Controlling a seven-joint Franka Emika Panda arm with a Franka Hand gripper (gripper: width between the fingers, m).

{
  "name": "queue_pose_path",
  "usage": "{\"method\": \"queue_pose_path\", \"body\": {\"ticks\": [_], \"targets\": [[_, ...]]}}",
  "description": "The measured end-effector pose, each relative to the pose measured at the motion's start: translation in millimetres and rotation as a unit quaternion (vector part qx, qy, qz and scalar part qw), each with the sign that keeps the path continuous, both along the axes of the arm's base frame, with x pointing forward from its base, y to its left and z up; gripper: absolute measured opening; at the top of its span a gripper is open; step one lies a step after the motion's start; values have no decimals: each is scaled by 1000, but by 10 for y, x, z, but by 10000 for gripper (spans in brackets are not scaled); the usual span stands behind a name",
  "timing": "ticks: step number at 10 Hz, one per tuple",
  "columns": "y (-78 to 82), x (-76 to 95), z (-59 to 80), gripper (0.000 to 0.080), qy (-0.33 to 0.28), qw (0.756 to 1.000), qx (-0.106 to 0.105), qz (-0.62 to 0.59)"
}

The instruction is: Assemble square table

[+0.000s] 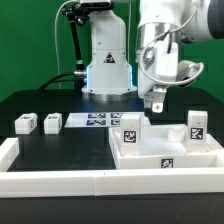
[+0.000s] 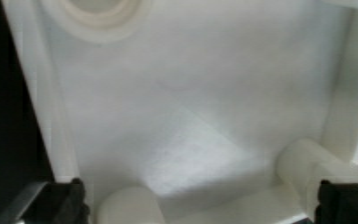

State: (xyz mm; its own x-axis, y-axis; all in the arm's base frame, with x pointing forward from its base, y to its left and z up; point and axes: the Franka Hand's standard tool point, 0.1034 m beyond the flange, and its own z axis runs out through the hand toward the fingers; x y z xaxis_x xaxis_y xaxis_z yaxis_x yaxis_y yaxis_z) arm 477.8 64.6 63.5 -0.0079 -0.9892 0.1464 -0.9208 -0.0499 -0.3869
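Note:
The square table's white slab [image 1: 140, 158] lies at the exterior view's right, rim up. Two white tagged leg blocks [image 1: 130, 128] [image 1: 197, 125] stand upright at its near corners. Two more leg blocks [image 1: 25, 123] [image 1: 52, 122] rest on the black table at the left. My gripper [image 1: 155, 106] hangs open just above the slab, between the two standing blocks, holding nothing. In the wrist view the slab's pale surface [image 2: 194, 100] fills the picture, with a round socket [image 2: 96, 15] on it. My gripper [image 2: 202, 205] has dark fingertips [image 2: 60, 200] set wide apart.
The marker board [image 1: 98, 120] lies flat between the loose blocks and the slab. A long low white barrier wall [image 1: 60, 180] runs along the front and up the left side. The robot's base [image 1: 108, 65] stands behind the middle, with cables to its left.

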Motion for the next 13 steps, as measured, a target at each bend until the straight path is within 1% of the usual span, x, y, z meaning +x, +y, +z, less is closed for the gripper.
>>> {"method": "queue_pose_path", "body": {"ticks": [1, 2, 3, 5, 7, 8, 9, 10, 12, 13], "targets": [[1, 2, -11, 649, 0, 1000, -1, 0], [-7, -18, -54, 649, 4, 1000, -3, 1], [-35, -61, -132, 649, 12, 1000, -8, 1], [-114, -114, -223, 649, 22, 1000, -14, -2], [-124, -117, -229, 649, 22, 1000, -14, -3], [-144, -122, -233, 649, 25, 999, -19, 6], [-221, -148, -243, 649, 34, 998, -37, 39], [-274, -126, -222, 649, 37, 996, -50, 66], [-328, -44, -105, 649, 34, 992, -61, 103], [-361, -13, -82, 649, 37, 989, -66, 127]]}}
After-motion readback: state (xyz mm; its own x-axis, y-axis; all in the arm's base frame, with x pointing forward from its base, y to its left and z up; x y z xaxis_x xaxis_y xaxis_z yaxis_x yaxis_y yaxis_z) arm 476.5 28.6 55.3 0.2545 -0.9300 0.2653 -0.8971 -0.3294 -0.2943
